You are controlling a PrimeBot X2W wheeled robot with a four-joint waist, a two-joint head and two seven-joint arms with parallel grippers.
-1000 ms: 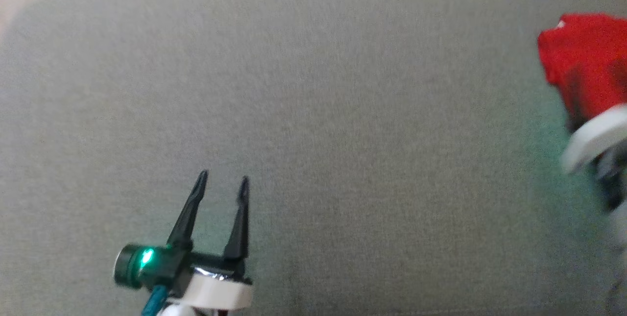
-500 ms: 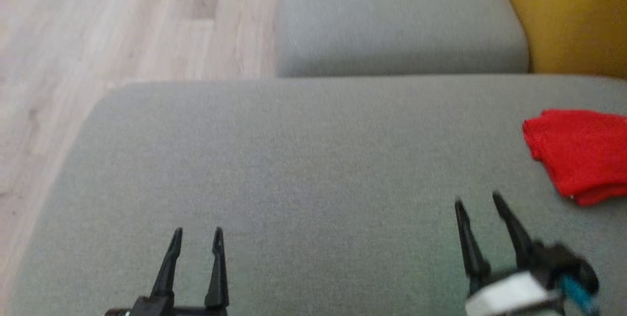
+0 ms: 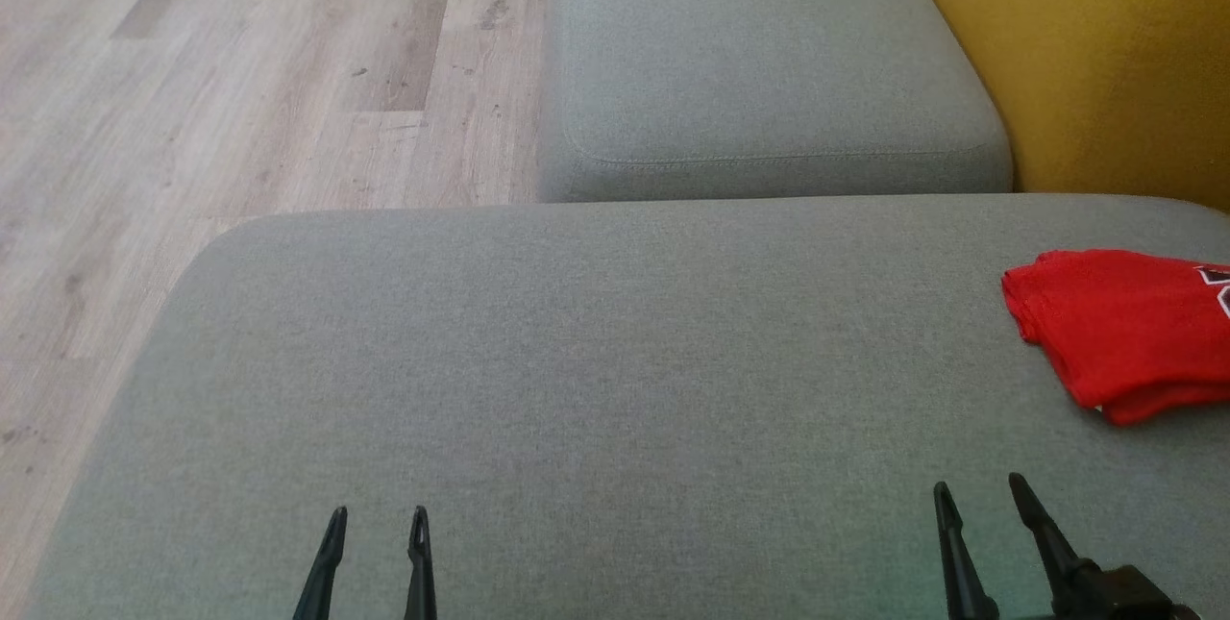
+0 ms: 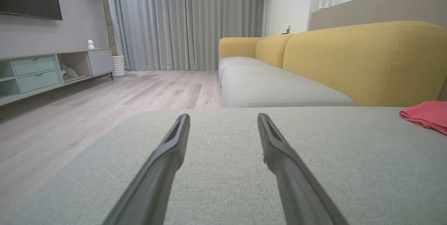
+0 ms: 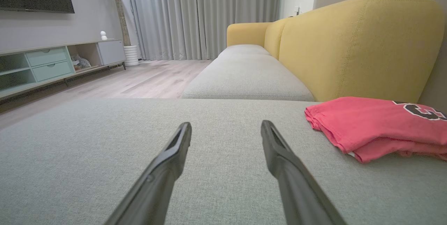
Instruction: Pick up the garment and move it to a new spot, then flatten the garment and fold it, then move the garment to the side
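A folded red garment point(image 3: 1119, 332) with a dark printed mark lies at the right edge of the grey sofa cushion point(image 3: 596, 370). It shows again in the right wrist view as the red garment point(image 5: 370, 124) and, far right, in the left wrist view point(image 4: 426, 115). My right gripper point(image 3: 978, 497) is open near the bottom right, below and left of the garment, not touching it. At the bottom left my left gripper point(image 3: 377, 521) is open too, with nothing between its fingers.
A second grey seat cushion point(image 3: 769, 62) lies beyond the near one, with the yellow sofa back point(image 3: 1086, 43) at the right. Wooden floor point(image 3: 240, 72) runs along the left. A TV cabinet point(image 4: 42, 71) and curtains point(image 4: 185, 22) stand farther off.
The head camera has swung, so the whole scene shifted. The right gripper came off the garment, which now lies free, and both grippers have drawn back toward the bottom edge.
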